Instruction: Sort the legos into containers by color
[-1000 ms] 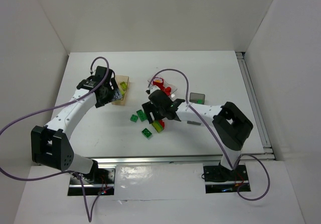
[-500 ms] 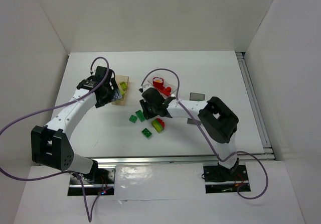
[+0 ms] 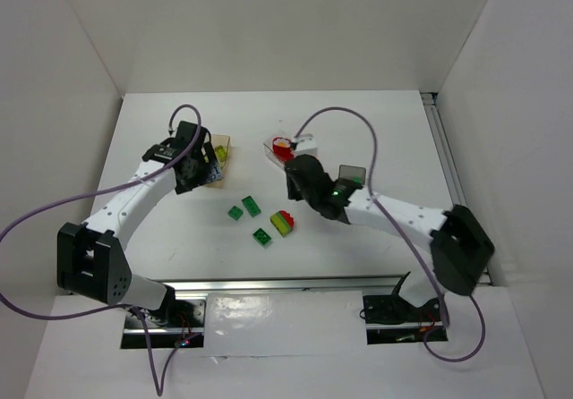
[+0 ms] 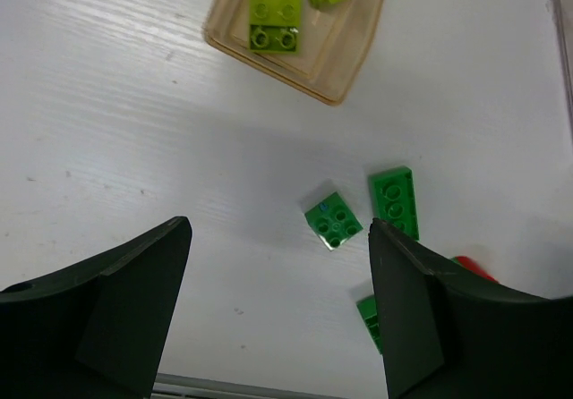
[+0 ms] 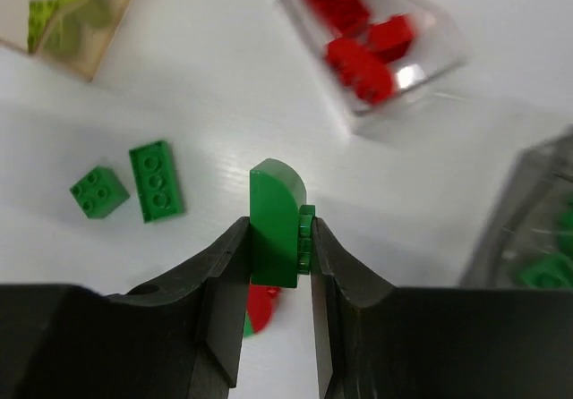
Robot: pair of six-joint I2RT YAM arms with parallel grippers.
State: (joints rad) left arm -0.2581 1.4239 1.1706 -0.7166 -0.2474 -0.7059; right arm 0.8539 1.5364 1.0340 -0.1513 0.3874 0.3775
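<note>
Legos are the job here, and one of them, a dark green solid plastic brick with a rounded top [image 5: 273, 229], is now pinched upright between the fingers of the right end effector [image 5: 276, 247], clear of the white tabletop [image 3: 385, 122]. A second ago that end effector stood open, low over the loose pile; it has since closed and swung back toward the tubs. Just beyond it lies the clear plastic tub [image 5: 434, 55] of red bricks. At its right is the dark smoky grey plastic tub [image 5: 537, 198], which already holds green pieces and looks like the destination. Three flat green bricks [image 3: 252, 206] and a red-and-yellow-green stacked piece [image 3: 285, 223] remain loose. The left end effector [image 4: 279, 274] hangs wide open and empty near the tan translucent plastic tub [image 4: 349, 63] of yellow-green bricks.
</note>
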